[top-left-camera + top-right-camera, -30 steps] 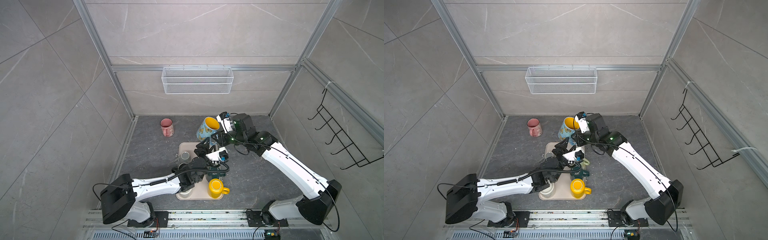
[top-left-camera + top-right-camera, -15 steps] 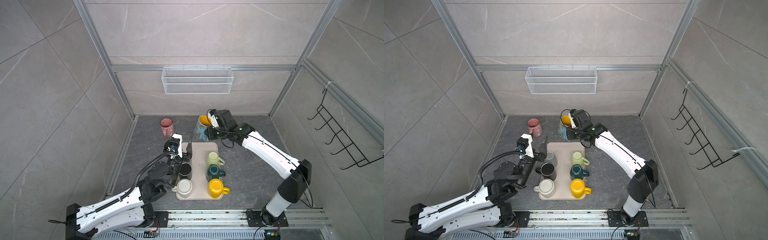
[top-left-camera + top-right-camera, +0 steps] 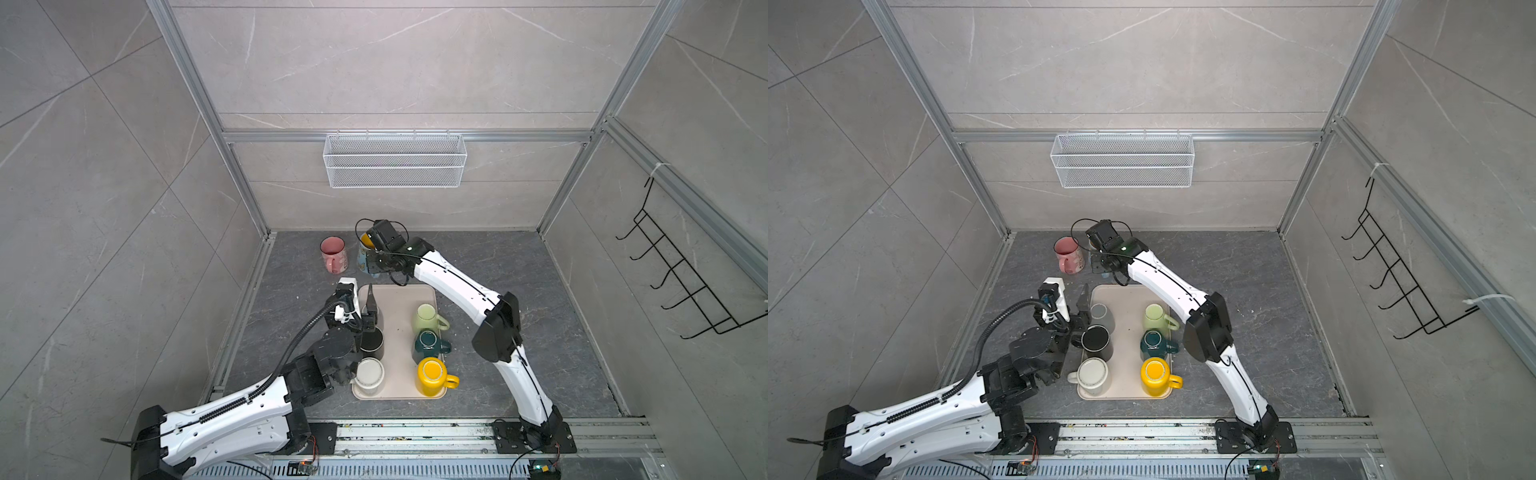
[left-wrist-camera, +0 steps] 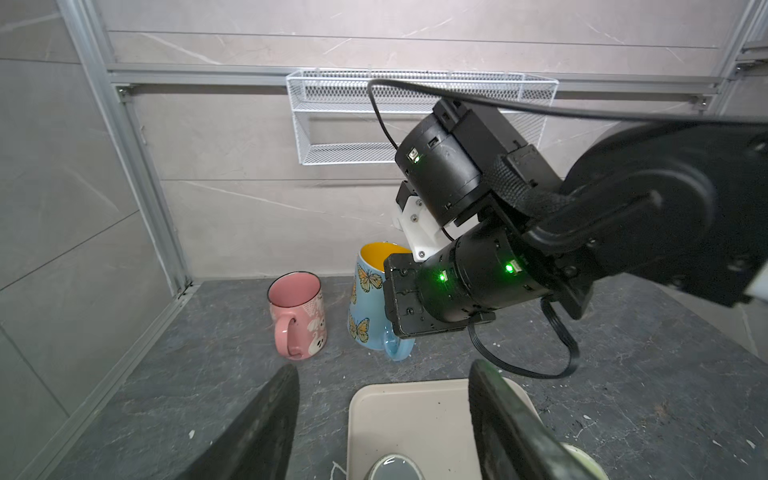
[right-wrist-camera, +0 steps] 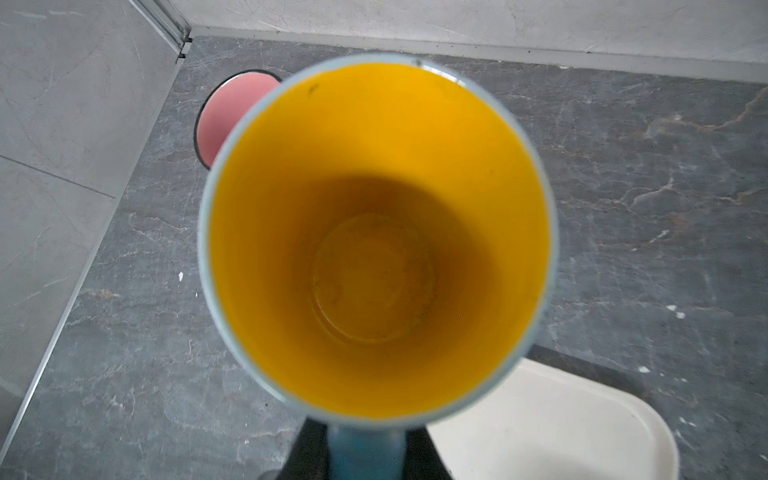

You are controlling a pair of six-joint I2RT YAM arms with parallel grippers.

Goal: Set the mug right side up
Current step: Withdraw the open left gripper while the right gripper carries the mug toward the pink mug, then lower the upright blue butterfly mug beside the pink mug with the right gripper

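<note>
The mug (image 3: 364, 261) is light blue with orange butterflies and a yellow inside. It is held mouth up at the back of the floor, just right of a pink mug (image 3: 332, 253). In the left wrist view the mug (image 4: 365, 299) leans slightly, and I cannot tell whether its base touches the floor. My right gripper (image 5: 365, 453) is shut on its blue handle, and that view looks straight down into the mug (image 5: 374, 232). My left gripper (image 4: 386, 415) hangs open and empty over the back left corner of the tray (image 4: 419, 419), above a grey mug (image 4: 392, 469).
The beige tray (image 3: 399, 299) holds a black mug (image 3: 371, 340), white mug (image 3: 369, 374), light green mug (image 3: 428, 318), dark teal mug (image 3: 428, 345) and yellow mug (image 3: 432, 372). A wire basket (image 3: 395, 166) hangs on the back wall, with a hook rack (image 3: 681, 282) on the right wall.
My right arm carried the mug from above the tray back and down to beside the pink mug. My left arm drew back from the tray's middle to its back left corner.
</note>
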